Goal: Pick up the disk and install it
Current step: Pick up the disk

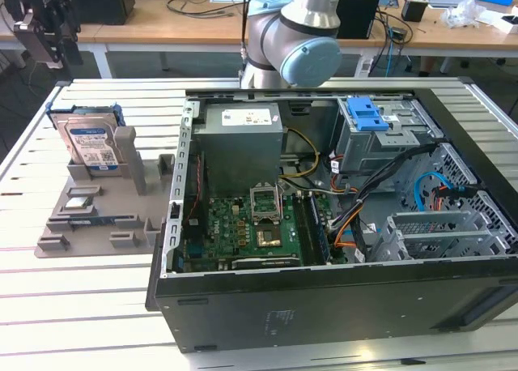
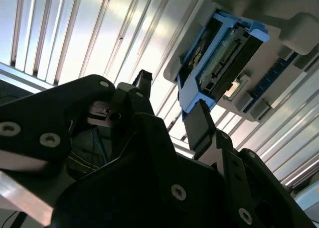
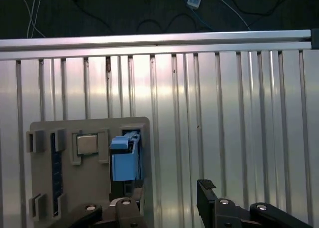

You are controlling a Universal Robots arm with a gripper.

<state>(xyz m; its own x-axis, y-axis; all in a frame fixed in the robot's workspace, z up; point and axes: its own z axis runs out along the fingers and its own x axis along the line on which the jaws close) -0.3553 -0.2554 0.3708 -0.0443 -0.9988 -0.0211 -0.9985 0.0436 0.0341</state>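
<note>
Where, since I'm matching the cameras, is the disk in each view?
Exterior view: the disk stands upright in the grey holder at the exterior view's left, beside the case.
Second wrist view: disk seen end-on, in the holder, just beyond the open gripper.
First wrist view: disk seen edge-on, in the holder, beside a square chip.
Shared landmark: the grey holder.

I get soft, even light in the exterior view. In the second wrist view, glare streaks the tabletop [image 2: 75,34] slats and the tool [image 2: 172,93] reads as dark silhouette.
</note>
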